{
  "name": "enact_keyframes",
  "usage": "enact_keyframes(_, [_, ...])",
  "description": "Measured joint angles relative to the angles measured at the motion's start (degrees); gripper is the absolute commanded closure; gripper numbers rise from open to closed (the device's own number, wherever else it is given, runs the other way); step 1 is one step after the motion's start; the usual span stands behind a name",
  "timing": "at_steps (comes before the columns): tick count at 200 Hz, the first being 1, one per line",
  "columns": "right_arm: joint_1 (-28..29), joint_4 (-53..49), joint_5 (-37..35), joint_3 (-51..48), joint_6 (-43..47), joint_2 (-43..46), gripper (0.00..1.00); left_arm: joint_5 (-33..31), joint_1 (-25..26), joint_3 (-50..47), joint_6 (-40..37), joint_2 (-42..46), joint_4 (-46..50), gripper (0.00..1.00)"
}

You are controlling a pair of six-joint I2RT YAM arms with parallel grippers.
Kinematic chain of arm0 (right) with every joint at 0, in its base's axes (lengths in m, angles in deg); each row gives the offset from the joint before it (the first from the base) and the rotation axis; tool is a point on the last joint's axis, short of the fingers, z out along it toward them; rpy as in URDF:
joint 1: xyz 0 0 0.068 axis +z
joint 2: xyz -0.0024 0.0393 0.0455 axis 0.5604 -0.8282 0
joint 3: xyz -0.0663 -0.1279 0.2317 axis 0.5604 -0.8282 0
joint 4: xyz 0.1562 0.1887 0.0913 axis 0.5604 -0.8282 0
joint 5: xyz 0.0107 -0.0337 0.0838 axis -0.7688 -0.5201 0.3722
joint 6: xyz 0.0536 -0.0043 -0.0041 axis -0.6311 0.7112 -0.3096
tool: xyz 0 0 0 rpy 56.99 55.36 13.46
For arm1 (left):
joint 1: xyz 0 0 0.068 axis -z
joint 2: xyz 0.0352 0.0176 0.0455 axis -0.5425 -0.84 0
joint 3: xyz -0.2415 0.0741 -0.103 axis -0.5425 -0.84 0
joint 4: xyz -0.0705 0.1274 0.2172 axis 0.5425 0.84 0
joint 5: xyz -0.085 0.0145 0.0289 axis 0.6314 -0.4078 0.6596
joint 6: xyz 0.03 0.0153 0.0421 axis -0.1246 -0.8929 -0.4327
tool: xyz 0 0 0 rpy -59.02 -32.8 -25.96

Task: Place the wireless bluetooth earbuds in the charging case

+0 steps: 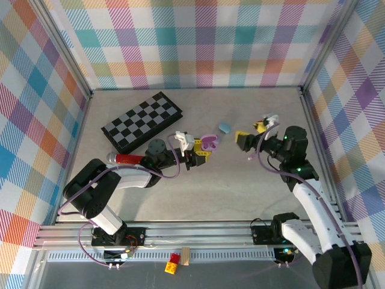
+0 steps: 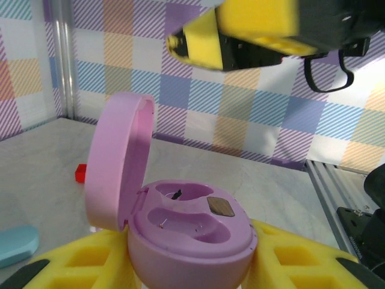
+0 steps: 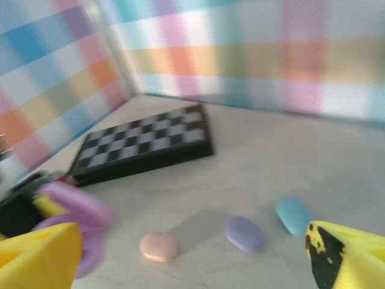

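Observation:
A purple charging case (image 2: 186, 232) stands open with its lid (image 2: 114, 162) tipped up to the left. My left gripper (image 2: 192, 268) is shut on it, a yellow finger (image 2: 78, 262) on each side. Both sockets in the case are empty, and an earbud lies on the table by my right gripper. From above, the left gripper (image 1: 203, 150) holds the case (image 1: 209, 142) at the middle of the table. My right gripper (image 1: 251, 131) hovers just right of it, open with nothing between its fingers. Its own blurred view has the right gripper (image 3: 192, 262) over the table, with the purple case (image 3: 75, 220) at the left.
Three closed oval cases lie on the table: peach (image 3: 159, 247), purple (image 3: 243, 233) and teal (image 3: 293, 215). The teal one (image 1: 224, 127) lies between the grippers. A chessboard (image 1: 141, 120) lies at the back left. A small red block (image 2: 80, 173) sits near the wall.

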Motion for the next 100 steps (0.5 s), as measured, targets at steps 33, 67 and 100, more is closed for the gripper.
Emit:
enact_keyframes(33, [-9.97, -2.49, -2.95, -0.83, -13.22, -7.82, 0.24, 0.0, -0.39, -1.6, -0.02, 0.92, 0.35, 0.6])
enact_keyframes(67, [-12.7, -4.72, -0.7, -0.9, -20.61, -19.65, 0.43, 0.04, -0.39, -1.66, -0.02, 1.73, 0.39, 0.6])
enact_keyframes(100, [-13.38, -6.03, 1.31, -0.9, -22.91, -29.81, 0.43, 0.11, -0.39, -1.64, -0.02, 2.16, 0.42, 0.6])
